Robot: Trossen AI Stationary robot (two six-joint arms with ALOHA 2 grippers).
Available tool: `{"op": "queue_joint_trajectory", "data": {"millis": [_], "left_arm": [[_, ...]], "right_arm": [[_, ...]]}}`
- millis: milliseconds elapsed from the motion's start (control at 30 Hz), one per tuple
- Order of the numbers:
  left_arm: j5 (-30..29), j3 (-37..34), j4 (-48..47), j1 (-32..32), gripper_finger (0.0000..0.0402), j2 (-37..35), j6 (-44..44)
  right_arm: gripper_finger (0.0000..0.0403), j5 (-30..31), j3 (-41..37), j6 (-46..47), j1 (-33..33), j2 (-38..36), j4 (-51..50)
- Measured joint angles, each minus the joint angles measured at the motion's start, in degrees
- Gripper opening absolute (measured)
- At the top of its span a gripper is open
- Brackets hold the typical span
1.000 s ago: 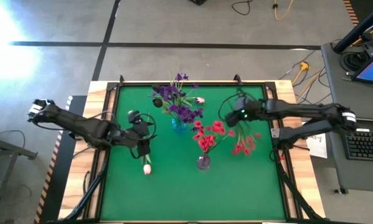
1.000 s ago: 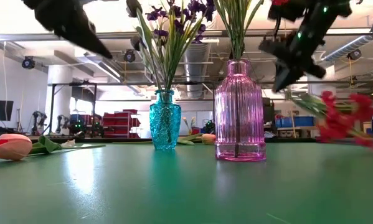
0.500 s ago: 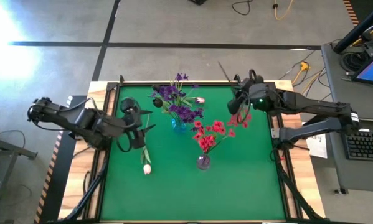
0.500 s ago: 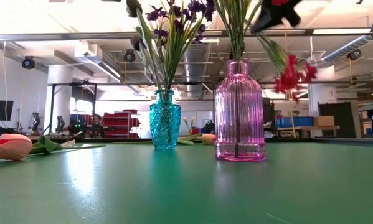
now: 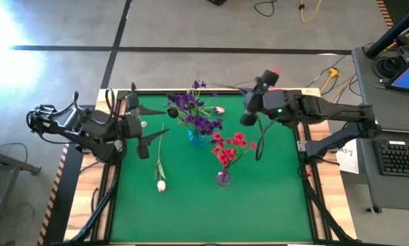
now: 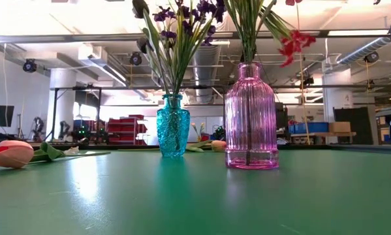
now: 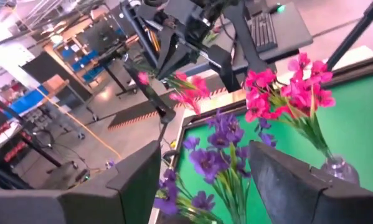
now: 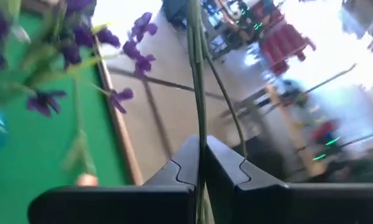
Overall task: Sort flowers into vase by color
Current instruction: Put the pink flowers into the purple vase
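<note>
My right gripper (image 5: 248, 111) is raised over the far right of the table. It is shut on the green stem of a red flower, whose blossoms (image 6: 292, 43) are high up by the table's far edge. The pink vase (image 5: 222, 178) holds red flowers (image 5: 229, 147). The blue vase (image 5: 196, 137) holds purple flowers (image 5: 192, 111). A white-pink tulip (image 5: 160, 184) lies flat on the green mat. My left gripper (image 5: 145, 128) hovers open above the table's left side, with nothing between its fingers. My right gripper pinches the red flower's thin green stem (image 8: 198, 130) between its two fingers. The fingers come nearly level from the table's right. The flower is lifted clear of the table. Its red blossoms (image 7: 185, 91) reach out toward the far edge, and the stem runs on past the fingertips.
A second tulip bud (image 5: 219, 109) lies behind the blue vase near the far edge. The mat's near half (image 5: 211, 219) is bare green. A desk with a keyboard (image 5: 402, 158) stands beyond the table's right edge.
Both grippers have risen well above the table. My right gripper rolled its wrist and moved toward the far edge, lifting the red flower clear off the mat at the right. My left gripper rose from beside the tulip, still open. The tulip stayed where it lay.
</note>
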Motion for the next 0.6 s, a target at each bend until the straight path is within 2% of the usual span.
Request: {"op": "queue_joint_trajectory", "data": {"millis": [100, 267, 333, 600], "left_arm": [[0.0, -0.1, -1.9, 0.0, 0.0230, -0.5, 0.2], [0.0, -2.7, -4.4, 0.0, 0.0230, -2.5, -5.1], [0.0, -4.7, -4.4, 0.0, 0.0230, -3.4, -7.5], [0.1, -15.7, -3.7, -0.8, 0.0230, -7.0, -17.1]], "right_arm": [[0.0012, 6.4, 0.9, -6.9, 0.6, 2.4, 0.4], [0.0012, 23.5, 1.3, -18.4, 0.9, 5.0, 0.6], [0.0012, 28.5, 1.3, -22.1, 0.9, 5.6, 0.6], [0.0012, 29.6, 1.4, -23.6, 0.9, 5.6, 0.6]]}}
